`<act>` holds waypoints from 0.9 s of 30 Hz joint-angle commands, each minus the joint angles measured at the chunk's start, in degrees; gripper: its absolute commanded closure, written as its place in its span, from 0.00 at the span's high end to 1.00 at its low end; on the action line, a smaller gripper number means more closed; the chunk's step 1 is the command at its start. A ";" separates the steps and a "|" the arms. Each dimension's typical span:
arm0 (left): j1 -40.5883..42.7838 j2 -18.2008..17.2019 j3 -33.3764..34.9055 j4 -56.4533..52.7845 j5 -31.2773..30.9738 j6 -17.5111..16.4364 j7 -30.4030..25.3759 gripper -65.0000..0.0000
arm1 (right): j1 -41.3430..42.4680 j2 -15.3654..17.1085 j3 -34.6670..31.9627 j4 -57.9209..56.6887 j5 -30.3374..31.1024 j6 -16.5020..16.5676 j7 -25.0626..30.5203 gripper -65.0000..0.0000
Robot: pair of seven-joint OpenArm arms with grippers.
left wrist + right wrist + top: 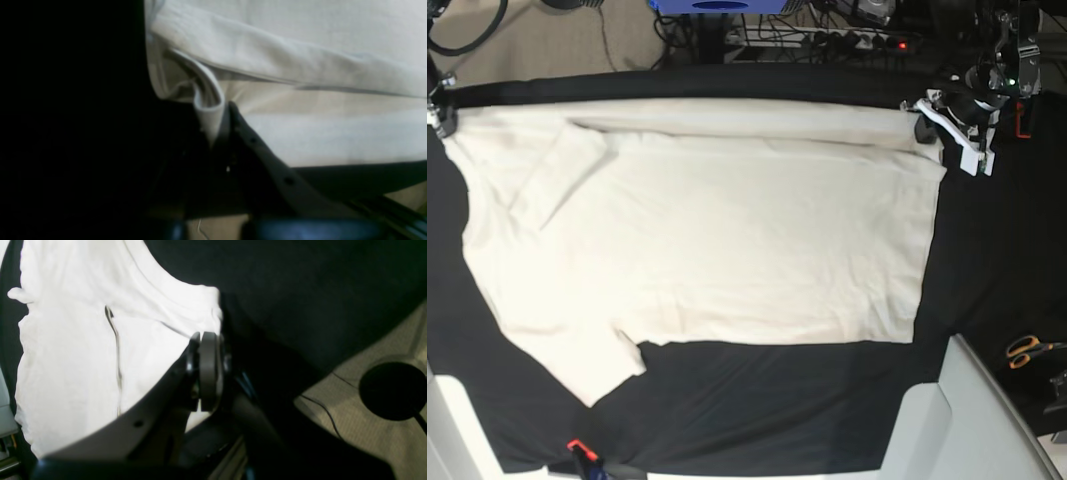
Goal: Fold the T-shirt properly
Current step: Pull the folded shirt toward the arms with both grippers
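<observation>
Cream cotton T-shirt (717, 240) — spread across the black table cloth (767, 410), far long edge turned over in a narrow strip; first fold begun, sleeves and body folds judged outstanding. Left gripper (220, 133) pinched on the hem corner; right gripper (205, 371) clamped on the shoulder edge.

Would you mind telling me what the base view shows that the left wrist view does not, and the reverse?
Only the base view shows the whole T-shirt spread on the black table cloth, the scissors and the power strip. Only the left wrist view shows, close up, the left gripper shut on a rolled fold of hem. Both show the long fold along the shirt's far edge.
</observation>
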 commanded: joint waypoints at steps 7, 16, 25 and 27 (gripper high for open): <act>2.04 -0.75 -0.55 0.35 0.18 0.36 -0.74 0.00 | -1.04 1.38 0.65 0.61 0.66 0.59 1.76 0.00; 2.39 0.13 -0.37 0.08 0.27 0.45 -0.83 0.00 | -0.60 1.38 0.30 0.61 0.49 0.59 1.76 0.00; 2.13 0.13 -0.55 0.08 0.27 0.53 -0.83 0.00 | -0.95 1.20 0.65 0.61 0.66 0.24 1.76 0.08; 2.21 0.13 -0.64 0.08 0.27 0.53 -0.83 0.00 | -0.95 0.32 0.74 0.61 0.66 0.24 1.76 0.20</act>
